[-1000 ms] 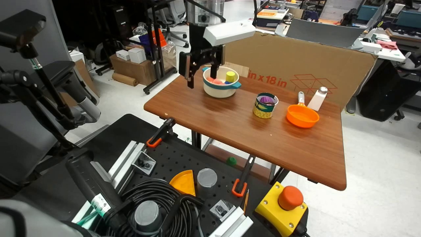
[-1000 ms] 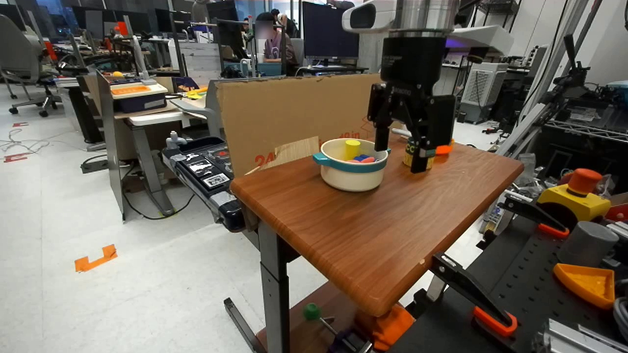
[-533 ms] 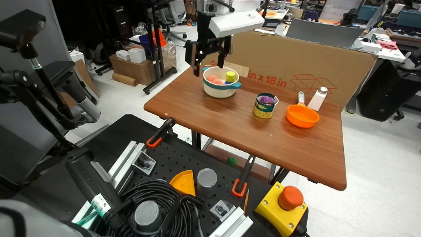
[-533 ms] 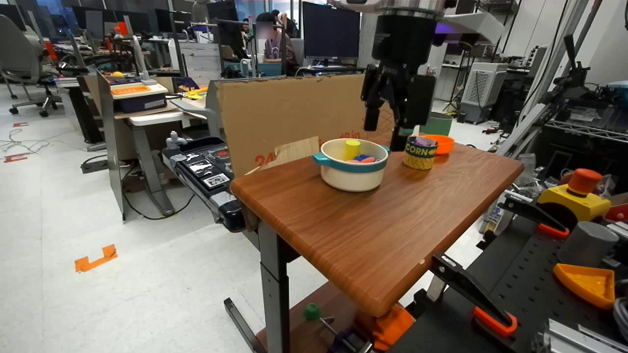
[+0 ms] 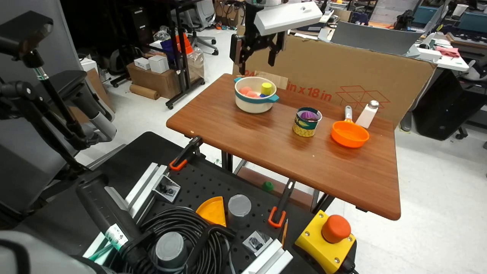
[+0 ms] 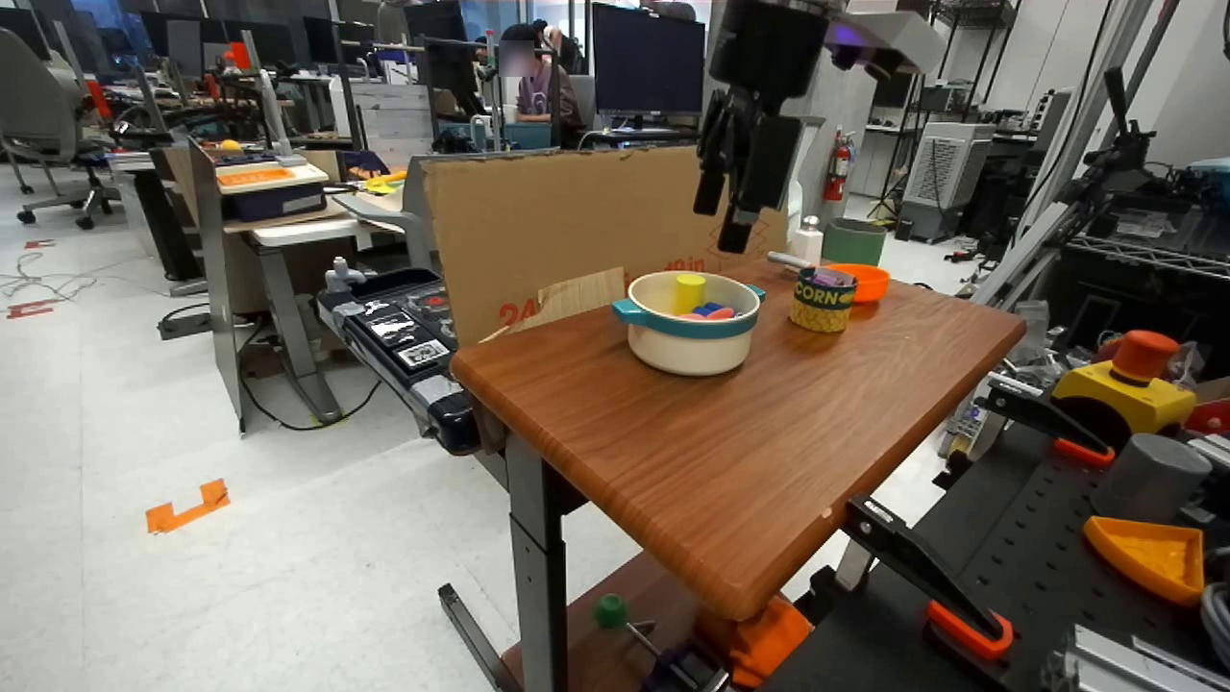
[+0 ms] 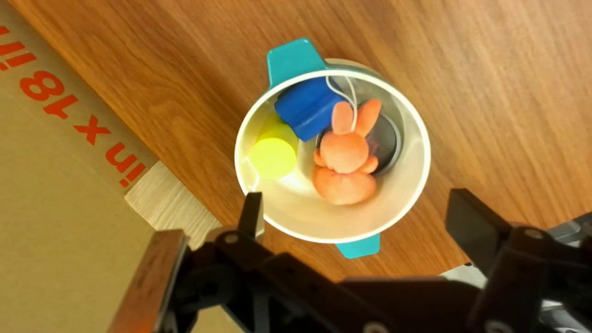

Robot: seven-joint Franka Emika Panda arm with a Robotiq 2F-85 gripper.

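Gripper [image 5: 257, 64]: jaws spread wide, nothing held, above pot [image 6: 687, 354] & apart from it. Pot, cream, teal-banded, stands on table [image 5: 262, 146] near the long edge backed w/ cardboard [image 5: 323, 57], toward 1 end. Contents, per wrist view: 1 bunny [image 7: 344, 152], orange-pink; 1 blue block [image 7: 307, 106]; 1 yellow cyl. [image 7: 274, 158], upright; 1 dark disc [image 7: 387, 135], partly hidden by bunny. Can [image 5: 304, 130], labelled CORN in an ext. view, stands btwn. pot & pan [image 5: 350, 136], along same edge; purple item [image 5: 309, 115] inside. Pan, orange, lies near table's opp. end, handle [image 5: 348, 113] pointing to cardboard edge; shaker [image 5: 367, 115] just beside handle. 2 clamps [image 5: 284, 198] at opp. long edge; beyond them, black board [image 5: 213, 182] w/ red button [image 5: 336, 228].
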